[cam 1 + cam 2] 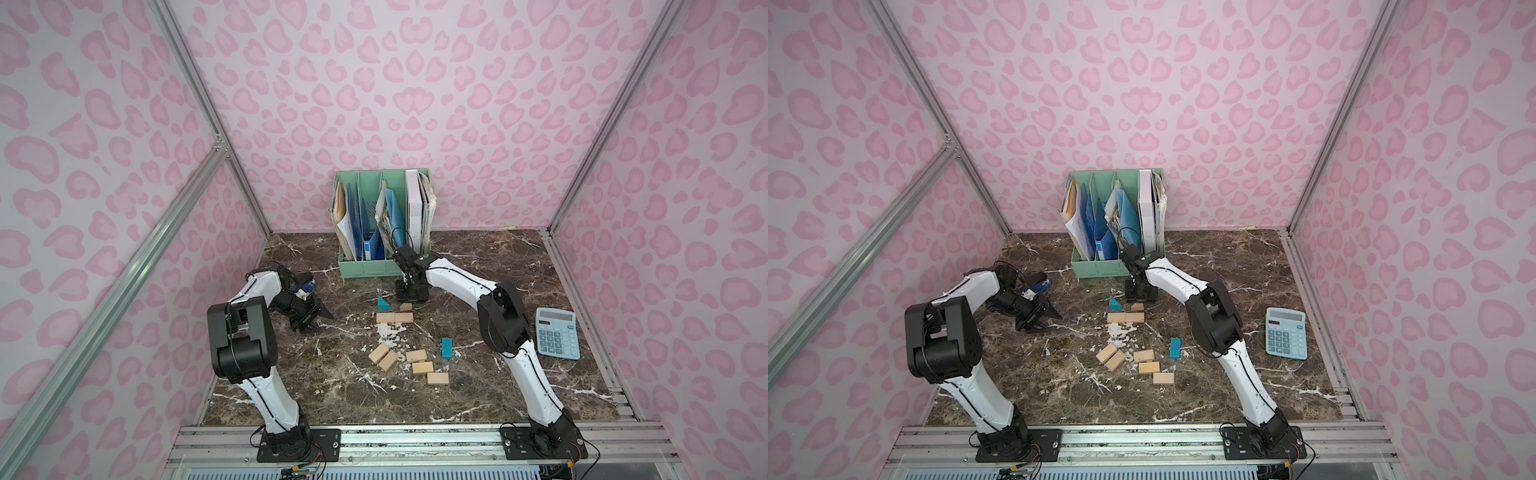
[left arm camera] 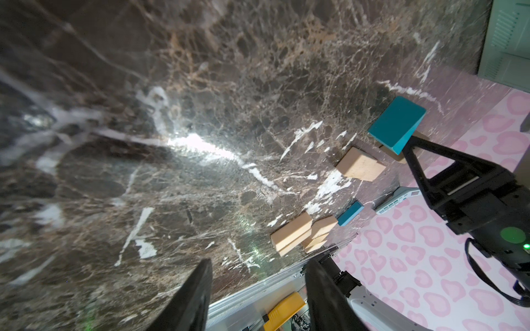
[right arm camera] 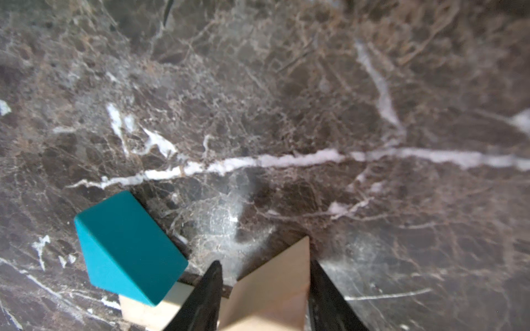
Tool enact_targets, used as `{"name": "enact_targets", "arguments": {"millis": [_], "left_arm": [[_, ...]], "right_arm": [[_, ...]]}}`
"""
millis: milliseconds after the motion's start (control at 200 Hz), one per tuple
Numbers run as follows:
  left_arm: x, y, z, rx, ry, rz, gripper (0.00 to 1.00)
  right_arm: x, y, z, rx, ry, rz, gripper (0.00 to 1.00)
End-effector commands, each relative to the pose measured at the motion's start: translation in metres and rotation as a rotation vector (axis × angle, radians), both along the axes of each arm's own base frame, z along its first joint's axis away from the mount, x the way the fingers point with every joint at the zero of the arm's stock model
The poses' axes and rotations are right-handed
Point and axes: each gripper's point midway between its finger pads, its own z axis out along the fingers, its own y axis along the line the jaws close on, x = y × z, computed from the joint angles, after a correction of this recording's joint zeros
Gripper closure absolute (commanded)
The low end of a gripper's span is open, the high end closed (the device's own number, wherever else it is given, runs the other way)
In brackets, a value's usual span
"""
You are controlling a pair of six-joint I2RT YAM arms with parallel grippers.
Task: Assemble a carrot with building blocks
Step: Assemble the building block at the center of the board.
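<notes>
The right fingers [image 3: 210, 292] point down over the middle of the counter [image 1: 478, 399], just near of the file rack [image 1: 365, 266]. They stand astride the tan triangle [image 3: 275, 283], one finger close against each side. I cannot tell whether they are pressing it.

The tan triangle is at the far edge of the carrot [image 1: 395, 318], which so far is a row of two tan rectangles lying side by side and touching. The teal triangle [image 1: 383, 303] sits just left of the tan triangle, at the far edge of the same row.

White crumbs [image 1: 390, 330] lie just near of the row. Nearer still are five loose tan rectangles. Two of them [image 1: 382, 357] touch at a slant on the left. The other three [image 1: 422, 368] step away to the right and nearer. The teal rectangle [image 1: 446, 348] lies alone, just right of these.

The left fingers [image 2: 195, 295] are spread with nothing between them. They are low over the counter and left of the blocks, well apart from them. A calculator [image 1: 557, 332] lies by the right edge.
</notes>
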Motion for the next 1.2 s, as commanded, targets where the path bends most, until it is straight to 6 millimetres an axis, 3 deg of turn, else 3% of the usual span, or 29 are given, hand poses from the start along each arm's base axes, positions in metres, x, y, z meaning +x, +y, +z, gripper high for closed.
{"name": "enact_targets", "arguments": {"millis": [0, 505, 705, 1195], "left_arm": [[-0.003, -0.001, -0.001, -0.003, 0.005, -0.013, 0.46], [-0.004, -0.001, -0.002, -0.001, 0.011, -0.014, 0.46], [-0.005, -0.001, -0.003, -0.002, 0.012, -0.017, 0.46], [-0.004, -0.002, 0.002, 0.003, -0.002, -0.022, 0.46]], "right_arm": [[-0.007, -0.005, 0.0, -0.033, 0.012, 0.0, 0.51], [-0.013, -0.012, 0.004, -0.059, 0.005, -0.008, 0.52], [-0.005, -0.014, 0.01, -0.057, -0.018, -0.013, 0.53], [-0.009, -0.015, 0.007, -0.074, -0.005, -0.004, 0.67]]}}
